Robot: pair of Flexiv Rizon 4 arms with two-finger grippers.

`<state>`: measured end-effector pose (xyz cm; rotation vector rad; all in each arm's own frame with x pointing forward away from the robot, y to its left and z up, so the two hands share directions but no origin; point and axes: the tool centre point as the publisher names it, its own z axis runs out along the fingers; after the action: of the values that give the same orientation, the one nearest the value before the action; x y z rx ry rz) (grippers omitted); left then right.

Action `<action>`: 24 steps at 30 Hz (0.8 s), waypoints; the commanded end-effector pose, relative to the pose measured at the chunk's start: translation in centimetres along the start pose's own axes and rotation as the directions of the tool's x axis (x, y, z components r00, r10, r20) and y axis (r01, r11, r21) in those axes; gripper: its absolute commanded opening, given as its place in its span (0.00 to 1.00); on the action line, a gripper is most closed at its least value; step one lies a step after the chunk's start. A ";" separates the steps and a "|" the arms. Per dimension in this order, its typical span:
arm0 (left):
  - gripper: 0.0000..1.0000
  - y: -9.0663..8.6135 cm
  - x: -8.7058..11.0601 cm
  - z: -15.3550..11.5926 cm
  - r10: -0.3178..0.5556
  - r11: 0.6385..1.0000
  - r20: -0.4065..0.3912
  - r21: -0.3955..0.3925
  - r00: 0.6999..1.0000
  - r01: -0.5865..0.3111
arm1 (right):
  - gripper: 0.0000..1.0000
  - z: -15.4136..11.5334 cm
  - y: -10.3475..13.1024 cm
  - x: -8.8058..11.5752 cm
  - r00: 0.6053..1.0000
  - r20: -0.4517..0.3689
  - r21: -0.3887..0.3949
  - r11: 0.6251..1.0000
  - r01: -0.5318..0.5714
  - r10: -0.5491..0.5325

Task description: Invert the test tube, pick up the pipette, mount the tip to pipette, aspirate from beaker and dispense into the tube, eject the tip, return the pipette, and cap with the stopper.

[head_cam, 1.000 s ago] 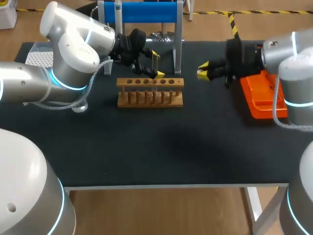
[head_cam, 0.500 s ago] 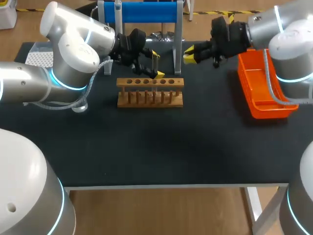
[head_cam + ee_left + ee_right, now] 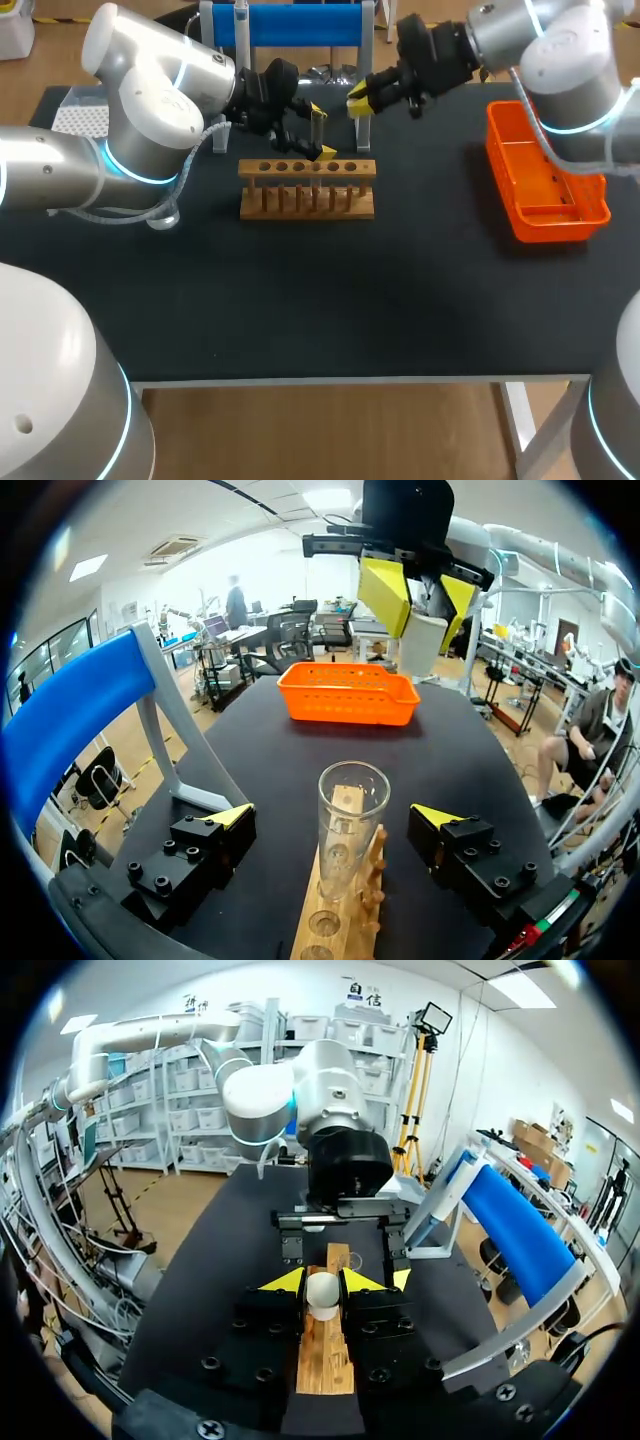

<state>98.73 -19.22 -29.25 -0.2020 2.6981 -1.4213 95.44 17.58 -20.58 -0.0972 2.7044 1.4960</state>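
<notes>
Left gripper [image 3: 334, 816]: fingers spread wide, one either side of the tube [image 3: 351, 810], touching neither side; nothing held.
Tube: upright in the rack [image 3: 306, 188], mouth up, in one of the rack's middle holes; no liquid that I can make out.
Handling, my judgement: thin clear glass, so light, stiff, slick against the finger pads and quick to crack under a hard pinch or a sideways knock; best taken on the straight wall below the rim, pads square on two opposite sides, squeeze kept gentle; the rack alone steadies it, so a downward push could tip it or jam it in its hole.
Right gripper [image 3: 358, 100]: closed on the stopper [image 3: 322, 1297], a small white plug pinched by its sides; it hangs above and beyond the tube mouth, not yet over it.
Stopper, judged: light, probably slightly yielding; the end facing the tube shows clear of the fingers, which is what seating needs.
Basket [image 3: 548, 230]: orange, far right on the table [image 3: 330, 290], well apart.
</notes>
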 end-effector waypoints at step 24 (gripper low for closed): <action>1.00 -0.1 -0.1 0.0 -0.001 1.000 -0.003 -0.004 1.000 0.001 | 0.00 3.6 2.0 -1.6 0.995 -0.100 0.043 0.999 0.018 -0.014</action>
<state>98.73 -19.22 -29.25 -0.2020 2.6981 -1.4214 96.48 21.33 -20.70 -0.1891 2.7934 1.4689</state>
